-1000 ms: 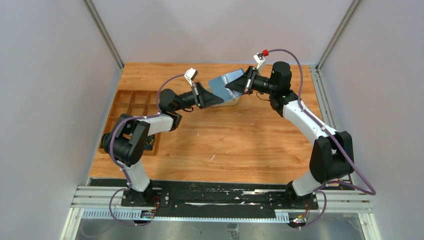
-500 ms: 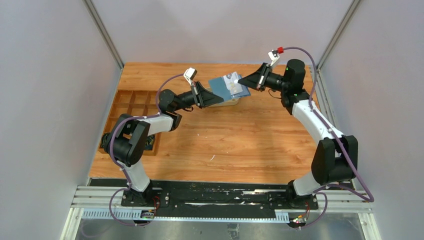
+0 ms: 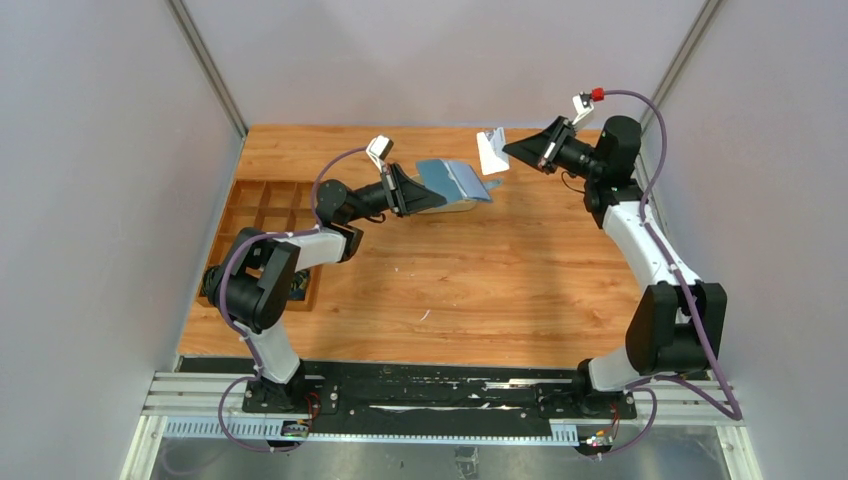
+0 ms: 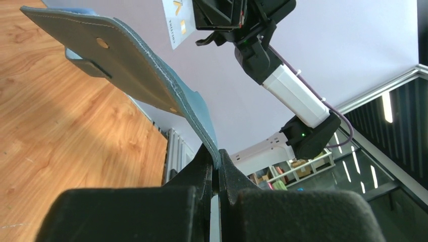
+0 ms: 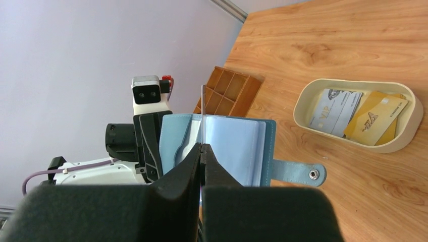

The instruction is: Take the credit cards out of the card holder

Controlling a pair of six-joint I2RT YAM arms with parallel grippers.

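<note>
At the near edge of the desk (image 3: 450,300) both arms rise from their bases and reach toward the far side. Left of them, a brown wooden box (image 3: 262,207) of compartments lies on the desk. Past it the left arm stretches low and nearly level. Its left tool (image 3: 432,200) is clamped on one edge of the blue wallet (image 3: 458,180) and holds it open in the air. The left wrist view shows that tool pressed tight on the wallet's edge, with the snap tab hanging from the far flap. Farther back and to the right, the right arm bends at the elbow and points leftward. Its right tool (image 3: 510,152) is closed on a pale card (image 3: 490,150), which is apart from the wallet and a little beyond it. Only the right wrist view shows the wallet's light blue pockets, with the held card edge-on as a thin line. It alone also gives a clear look at a beige oval tray (image 5: 404,136) on the desk, with a white card (image 5: 335,111) and a yellow card (image 5: 376,117) lying inside it.
</note>
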